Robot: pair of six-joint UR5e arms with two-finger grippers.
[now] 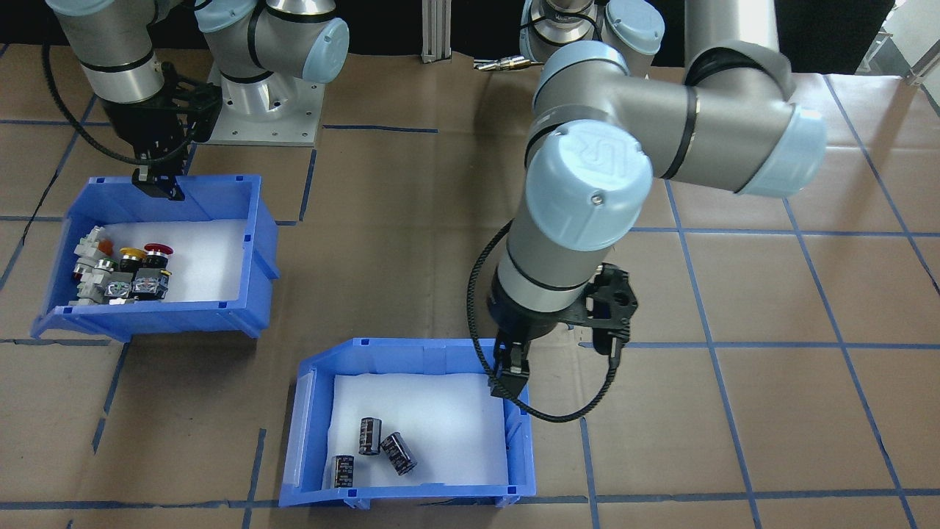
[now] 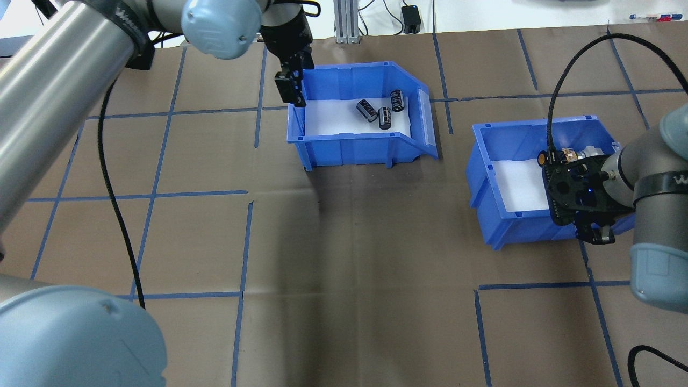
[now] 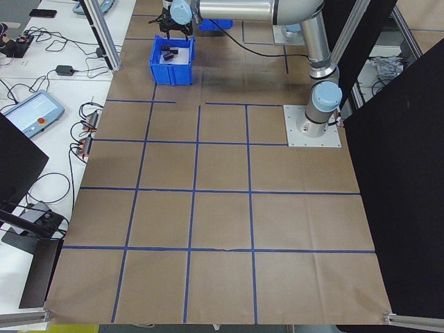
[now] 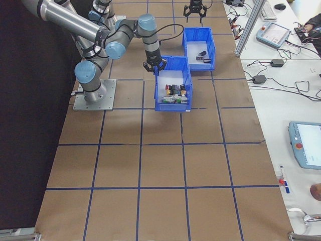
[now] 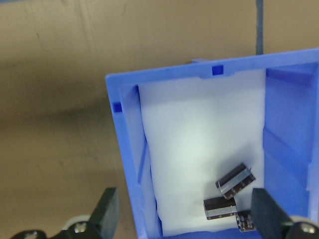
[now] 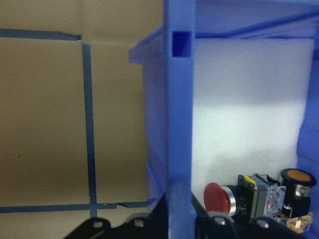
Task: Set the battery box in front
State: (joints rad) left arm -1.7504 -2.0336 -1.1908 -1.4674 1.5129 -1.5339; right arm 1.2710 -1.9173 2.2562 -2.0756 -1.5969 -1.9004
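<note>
Blue battery box [image 1: 411, 426]: I see it lower centre on the tabletop [image 1: 734, 411].
Left gripper [image 5: 184, 214]: released, straddling its wall.
Right gripper [image 6: 169, 219]: clamped on switch bin [image 1: 158, 257] wall.

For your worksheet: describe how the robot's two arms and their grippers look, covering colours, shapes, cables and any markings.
Both arms are silver-grey metal tubes with rounded pale blue joint caps; one cap bears a raised UR logo. Black bands ring the joints. The left gripper and right gripper are black two-finger units on black brackets. A black braided cable loops from each wrist.
</note>
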